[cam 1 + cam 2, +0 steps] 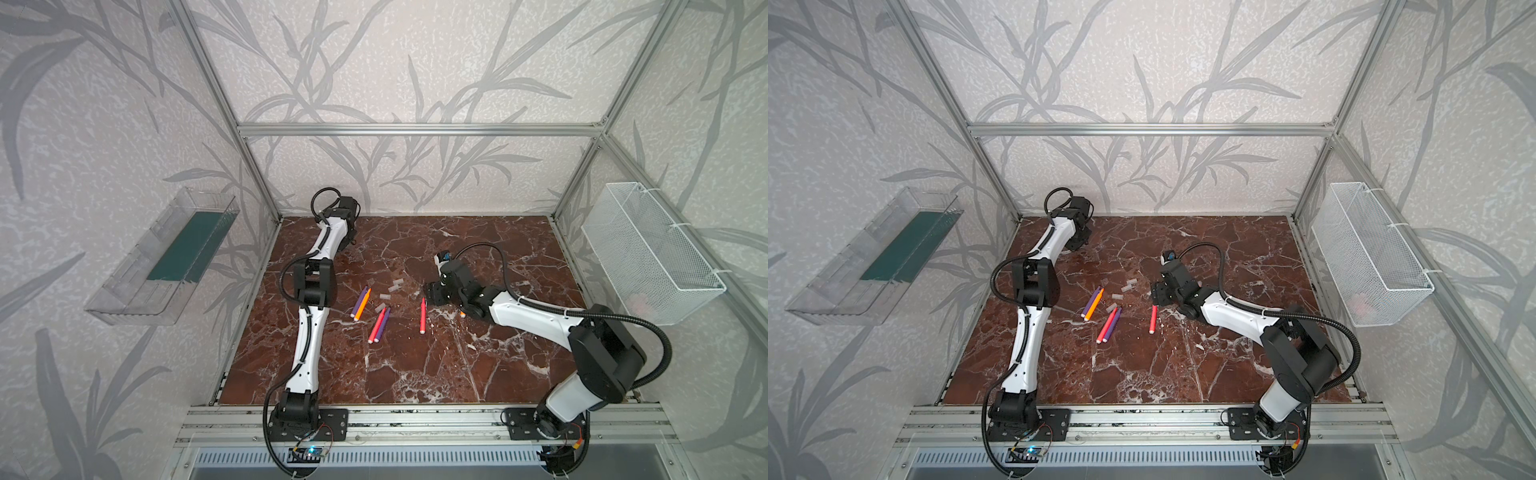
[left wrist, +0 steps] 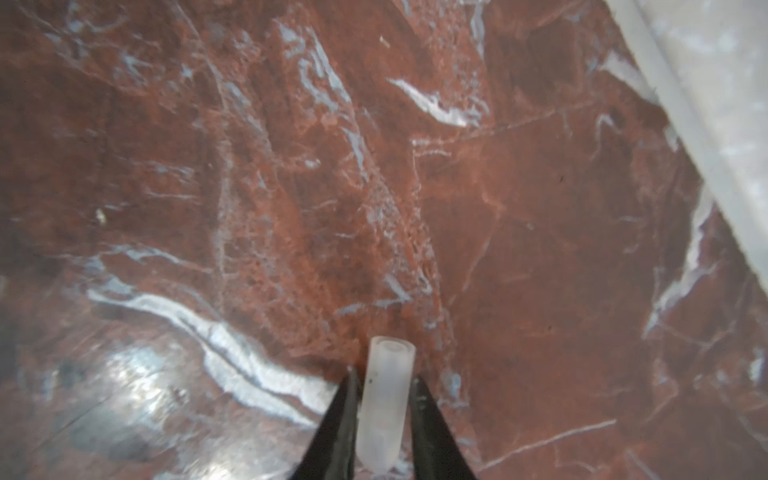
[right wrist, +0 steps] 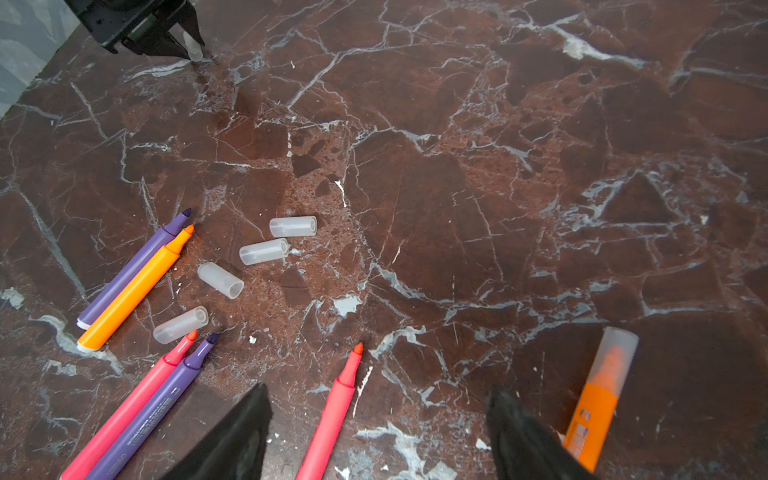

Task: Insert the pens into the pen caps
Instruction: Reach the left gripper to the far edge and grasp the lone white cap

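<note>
At the far left back of the marble table point(image 1: 415, 365), my left gripper point(image 2: 383, 375) is part open around a translucent pen cap point(image 2: 384, 399), also seen in the right wrist view point(image 3: 194, 46). My right gripper point(image 3: 380, 432) hangs open, low over a pink-red pen point(image 3: 332, 415) that lies between its fingers without touching them. Beside it lies an orange pen point(image 3: 598, 407) with a cap on. A purple and orange pair point(image 3: 133, 278) and a pink-red and purple pair point(image 3: 137, 411) lie to the left. Several loose pen caps point(image 3: 264, 250) lie between them.
A clear plastic bin point(image 1: 166, 257) hangs on the left wall and a white wire basket point(image 1: 648, 249) on the right wall. Aluminium rails point(image 1: 415, 419) run along the table's front. The wall's base point(image 2: 706, 104) is close to my left gripper.
</note>
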`<act>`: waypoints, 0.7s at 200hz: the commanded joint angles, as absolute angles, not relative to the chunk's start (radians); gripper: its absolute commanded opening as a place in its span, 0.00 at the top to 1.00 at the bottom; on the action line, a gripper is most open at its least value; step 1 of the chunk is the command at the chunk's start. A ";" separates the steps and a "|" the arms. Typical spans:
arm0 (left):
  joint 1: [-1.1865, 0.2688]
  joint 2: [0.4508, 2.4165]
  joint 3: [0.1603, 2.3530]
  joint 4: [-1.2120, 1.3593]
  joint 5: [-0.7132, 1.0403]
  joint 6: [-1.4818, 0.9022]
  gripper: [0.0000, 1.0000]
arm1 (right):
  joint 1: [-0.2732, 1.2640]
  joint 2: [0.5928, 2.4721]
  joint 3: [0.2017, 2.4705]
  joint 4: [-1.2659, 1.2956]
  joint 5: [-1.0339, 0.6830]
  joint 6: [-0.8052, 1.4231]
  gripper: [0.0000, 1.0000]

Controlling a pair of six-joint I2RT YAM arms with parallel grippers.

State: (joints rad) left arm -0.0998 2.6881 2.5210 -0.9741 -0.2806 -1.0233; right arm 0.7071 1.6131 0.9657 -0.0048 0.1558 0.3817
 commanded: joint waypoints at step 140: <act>-0.085 2.672 2.489 -1.064 -0.225 -0.906 0.67 | 0.709 1.582 0.952 -0.003 0.144 0.400 0.20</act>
State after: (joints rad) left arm -0.0906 2.6549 2.4683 -0.9981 -0.2562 -0.9226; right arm 0.7071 1.6085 0.9573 -0.0048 0.1482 0.3943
